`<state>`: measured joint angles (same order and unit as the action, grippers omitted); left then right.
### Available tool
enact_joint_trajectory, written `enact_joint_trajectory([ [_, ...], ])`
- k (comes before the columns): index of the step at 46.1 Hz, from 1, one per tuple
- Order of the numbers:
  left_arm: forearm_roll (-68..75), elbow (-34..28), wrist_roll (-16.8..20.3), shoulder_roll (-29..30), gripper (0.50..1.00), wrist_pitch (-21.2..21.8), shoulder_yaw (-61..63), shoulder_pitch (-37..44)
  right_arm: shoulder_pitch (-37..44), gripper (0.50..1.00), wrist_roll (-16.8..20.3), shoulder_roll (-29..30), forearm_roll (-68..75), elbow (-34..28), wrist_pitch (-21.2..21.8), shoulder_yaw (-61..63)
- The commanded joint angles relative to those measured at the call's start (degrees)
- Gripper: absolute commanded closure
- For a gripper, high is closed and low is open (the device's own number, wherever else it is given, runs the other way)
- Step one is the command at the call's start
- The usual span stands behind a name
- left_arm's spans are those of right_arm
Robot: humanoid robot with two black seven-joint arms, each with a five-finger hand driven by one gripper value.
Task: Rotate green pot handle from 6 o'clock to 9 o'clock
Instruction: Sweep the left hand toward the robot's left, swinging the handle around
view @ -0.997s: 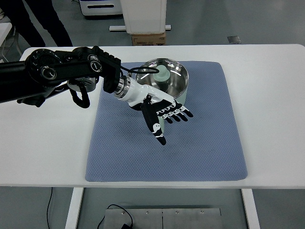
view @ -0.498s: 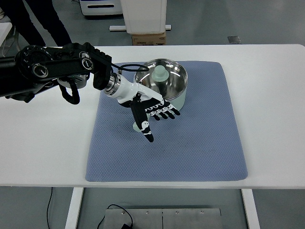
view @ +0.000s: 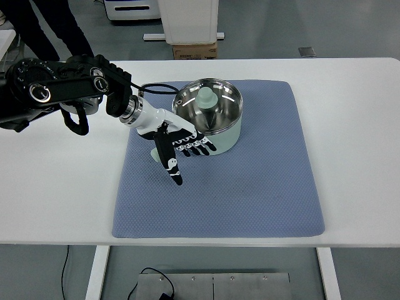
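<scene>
The green pot stands on the blue mat, covered by a glass lid with a green knob. Its green handle sticks out toward the lower left, mostly hidden under my left hand. That hand lies flat over the handle, fingers spread toward the pot wall and thumb pointing toward the near edge. It presses against the handle without closing on it. The right arm does not show.
The mat lies on a white table. A black cable loops from my left wrist past the pot's rim. Beyond the far edge stand a cardboard box and a person's legs.
My left hand has swept left and slightly back with the handle under it. The pot has turned clockwise and slid left, so the handle now points lower left.
</scene>
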<state>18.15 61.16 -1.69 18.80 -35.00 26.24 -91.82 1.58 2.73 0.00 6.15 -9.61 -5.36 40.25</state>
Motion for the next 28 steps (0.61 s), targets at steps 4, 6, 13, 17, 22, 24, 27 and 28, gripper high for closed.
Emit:
enact_joint_trajectory([
  [4, 2.1, -0.1, 0.0, 0.9, 0.5, 0.0, 0.5, 0.0, 0.0, 0.5, 0.0, 0.0, 0.0, 0.0, 0.0, 0.0],
  [6, 2.2, -0.1, 0.0, 1.0, 0.5, 0.0, 0.7, 0.0, 0.0, 0.5, 0.0, 0.0, 0.0, 0.0, 0.0, 0.0],
  [13, 2.3, -0.2, 0.0, 2.0, 0.5, 0.0, 0.8, -0.1, 0.0, 0.5, 0.0, 0.0, 0.0, 0.0, 0.0, 0.0],
  [17, 2.3, -0.7, 0.0, 2.3, 0.5, 0.0, 1.1, -0.1, 0.0, 0.5, 0.0, 0.0, 0.0, 0.0, 0.0, 0.0],
  [22, 3.6, -1.0, 0.0, 3.5, 0.5, 0.0, 1.6, -0.4, 0.0, 0.5, 0.0, 0.0, 0.0, 0.0, 0.0, 0.0],
  [24, 3.9, -1.0, 0.0, 4.1, 0.5, 0.0, 1.7, -0.6, 0.0, 0.5, 0.0, 0.0, 0.0, 0.0, 0.0, 0.0],
  [27, 4.4, -1.1, 0.0, 4.5, 0.5, 0.0, 1.7, -0.6, 0.0, 0.5, 0.0, 0.0, 0.0, 0.0, 0.0, 0.0],
  [28, 4.6, -1.3, 0.0, 4.6, 0.5, 0.0, 1.8, -0.6, 0.0, 0.5, 0.0, 0.0, 0.0, 0.0, 0.0, 0.0],
])
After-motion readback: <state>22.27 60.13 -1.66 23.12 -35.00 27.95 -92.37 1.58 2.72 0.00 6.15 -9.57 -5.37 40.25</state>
